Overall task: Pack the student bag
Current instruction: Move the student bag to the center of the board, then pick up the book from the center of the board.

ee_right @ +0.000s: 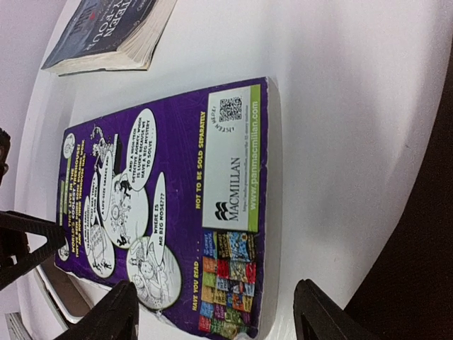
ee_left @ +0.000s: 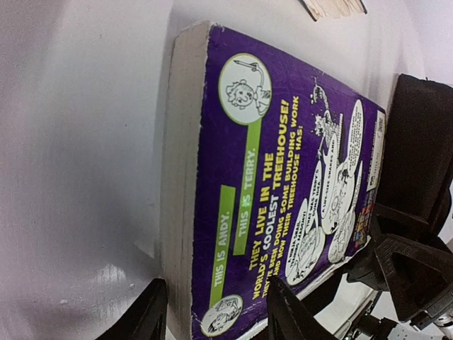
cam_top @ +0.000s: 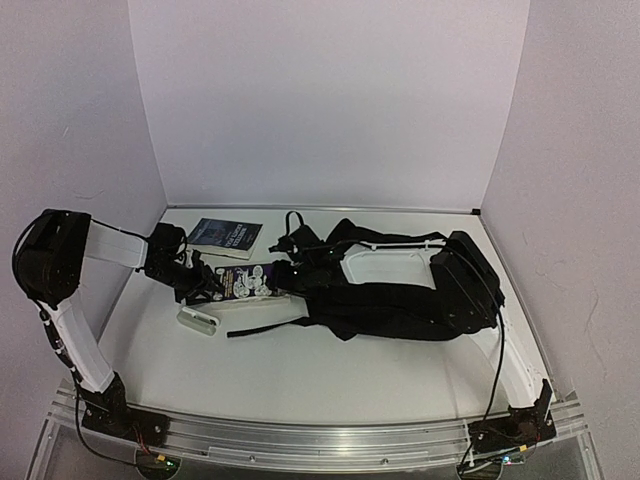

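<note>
The student bag [cam_top: 400,300] lies flat across the middle right of the table, black, with straps trailing left. A purple paperback [cam_top: 245,280] lies back cover up beside its left end. My left gripper [cam_top: 205,283] is at the book's left end. In the left wrist view its jaws [ee_left: 216,319] straddle the purple paperback [ee_left: 283,177], one finger beside the page edge and one over the cover, open. My right gripper [cam_top: 288,278] reaches over the bag to the book's other end. Its jaws [ee_right: 216,315] stand open, around the purple paperback's front right corner.
A dark blue book [cam_top: 225,235] lies at the back left, also seen as the blue book [ee_right: 113,32] in the right wrist view. A small white case [cam_top: 197,318] sits near the left arm. White walls close in the table on three sides.
</note>
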Robot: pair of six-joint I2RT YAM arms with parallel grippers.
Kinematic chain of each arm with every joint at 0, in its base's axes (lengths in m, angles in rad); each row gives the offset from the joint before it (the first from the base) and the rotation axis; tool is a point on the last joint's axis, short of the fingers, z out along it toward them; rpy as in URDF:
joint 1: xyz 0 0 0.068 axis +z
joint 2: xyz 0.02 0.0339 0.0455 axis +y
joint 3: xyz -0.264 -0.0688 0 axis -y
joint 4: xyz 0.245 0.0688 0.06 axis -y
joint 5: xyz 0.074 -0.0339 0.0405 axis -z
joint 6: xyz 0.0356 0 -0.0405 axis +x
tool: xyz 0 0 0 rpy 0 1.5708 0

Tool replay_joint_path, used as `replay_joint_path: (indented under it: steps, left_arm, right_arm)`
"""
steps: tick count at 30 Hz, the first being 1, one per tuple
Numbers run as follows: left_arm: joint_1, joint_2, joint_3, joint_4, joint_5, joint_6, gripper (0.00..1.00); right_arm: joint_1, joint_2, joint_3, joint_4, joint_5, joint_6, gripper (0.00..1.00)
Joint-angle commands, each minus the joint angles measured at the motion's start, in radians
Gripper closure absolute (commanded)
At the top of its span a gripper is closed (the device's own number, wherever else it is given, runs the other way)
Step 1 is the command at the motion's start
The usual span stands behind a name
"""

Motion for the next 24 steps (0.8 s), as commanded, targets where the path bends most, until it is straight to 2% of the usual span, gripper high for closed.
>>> replay_joint_path:
  steps: [1,6,12,16,21,24]
  left_arm:
    - [0.003,0.015,0.014,0.053,0.052,-0.022,0.58]
    - [0.001,0.016,-0.006,0.071,0.071,-0.038,0.64]
    - [-0.009,-0.004,-0.038,0.092,0.084,-0.061,0.72]
    - [-0.011,-0.033,-0.076,0.134,0.093,-0.092,0.73]
    - [-0.012,-0.06,-0.087,0.127,0.088,-0.093,0.73]
    - [-0.012,-0.095,-0.096,0.115,0.058,-0.088,0.71]
  right_arm:
    - [-0.011,0.072,0.052,-0.014,-0.104,-0.008,0.34]
    - [-0.011,0.088,0.052,0.049,-0.222,0.017,0.36]
    - [-0.01,0.053,-0.059,0.368,-0.388,0.15,0.43]
    - [-0.001,0.056,-0.04,0.389,-0.38,0.155,0.44]
    - [-0.002,0.06,-0.051,0.386,-0.337,0.157,0.58]
    - [-0.002,0.034,-0.063,0.387,-0.315,0.146,0.73]
